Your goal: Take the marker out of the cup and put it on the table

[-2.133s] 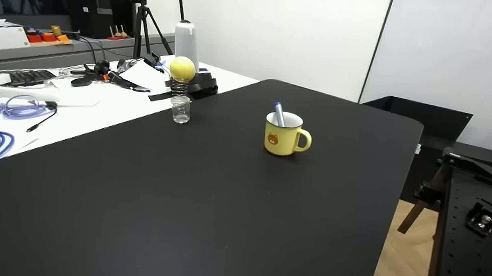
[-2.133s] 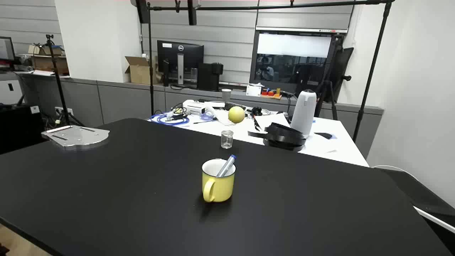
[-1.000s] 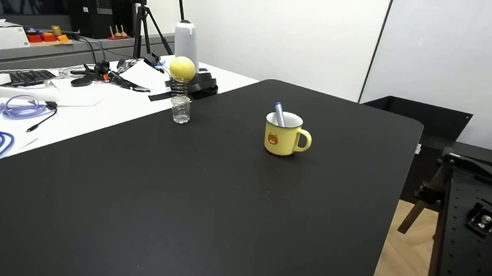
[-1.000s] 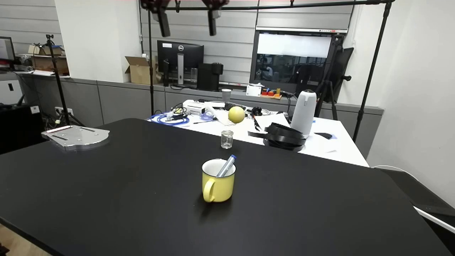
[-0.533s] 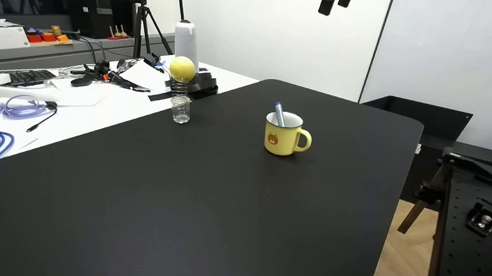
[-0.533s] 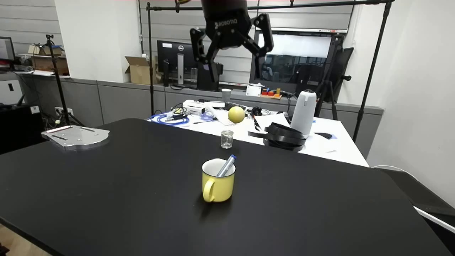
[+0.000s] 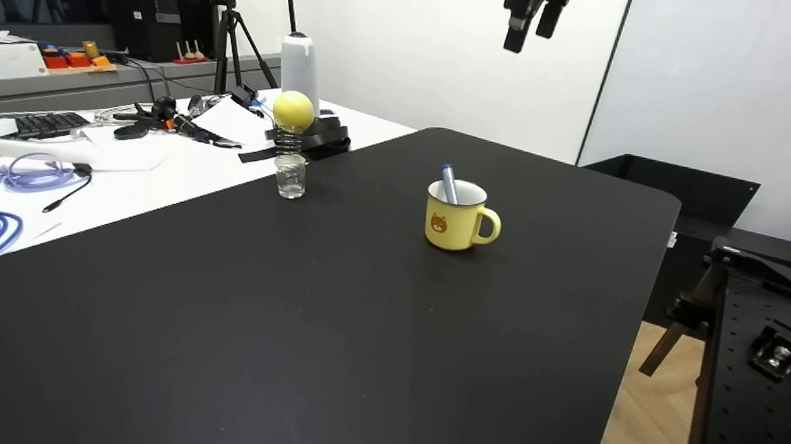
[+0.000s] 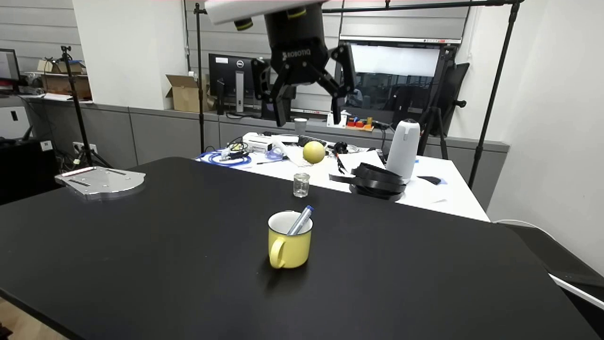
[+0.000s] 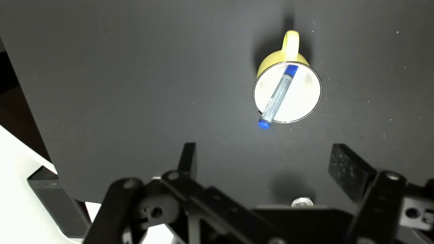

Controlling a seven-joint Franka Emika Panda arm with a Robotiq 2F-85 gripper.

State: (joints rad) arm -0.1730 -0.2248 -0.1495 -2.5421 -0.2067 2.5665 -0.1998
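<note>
Black counter (image 8: 165,283), hand (image 8: 309,122) spread above: marker (image 9: 278,97) best pinched at its protruding end, drawn from cup (image 8: 297,249) along its tilt.

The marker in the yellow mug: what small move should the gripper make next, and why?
Probably shift the open gripper toward the yellow mug before lowering: in the wrist view the marker, leaning in the mug and jutting past its rim, appears beyond the fingertips, not between them.
</note>
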